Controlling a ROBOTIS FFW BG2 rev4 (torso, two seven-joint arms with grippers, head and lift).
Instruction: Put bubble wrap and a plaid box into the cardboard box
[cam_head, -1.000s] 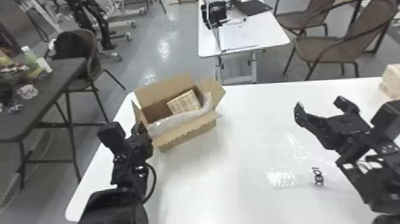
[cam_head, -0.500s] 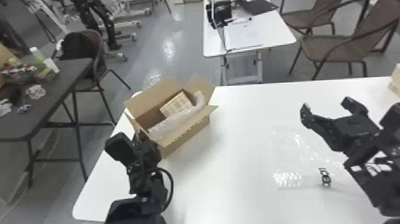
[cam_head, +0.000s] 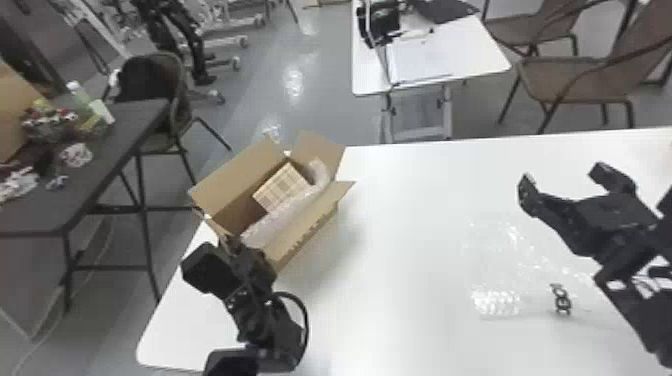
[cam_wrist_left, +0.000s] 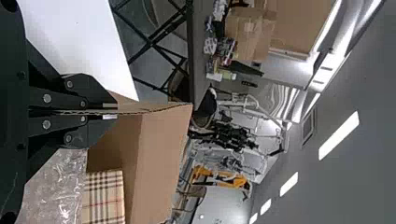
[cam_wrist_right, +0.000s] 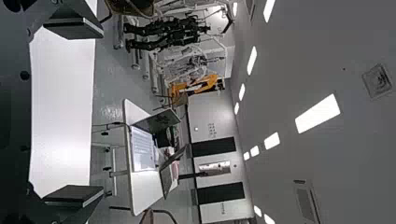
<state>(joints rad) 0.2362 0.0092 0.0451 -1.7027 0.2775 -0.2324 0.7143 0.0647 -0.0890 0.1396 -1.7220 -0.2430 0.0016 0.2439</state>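
From where I stand, the white surface (cam_head: 400, 260) runs wide across the front of the room, with the open cardboard box (cam_head: 305, 237) at its left end, flaps spread. The plaid box (cam_head: 281, 189) sits tilted inside it, and the bubble wrap (cam_head: 282, 217) lies in there too, beside it along the near wall. The left gripper (cam_head: 231, 245) is clenched on a cardboard edge at the box's near left corner. The right gripper (cam_head: 562, 174) is over at the other side, above the surface, fingers spread and nothing between them. Nearer the robot on that side, a clear plastic sheet (cam_head: 497, 302) with some dark print lies flat.

Off to the left stands a dark table (cam_head: 110, 165) piled with odds and ends at its far side, a chair (cam_head: 175, 100) just behind it. Past the surface, across the shiny grey floor (cam_head: 320, 115), there's a smaller white table (cam_head: 475, 55) carrying black equipment (cam_head: 382, 20), and brown chairs (cam_head: 582, 77) to its right. Bright lights (cam_wrist_right: 317, 113) line the ceiling.
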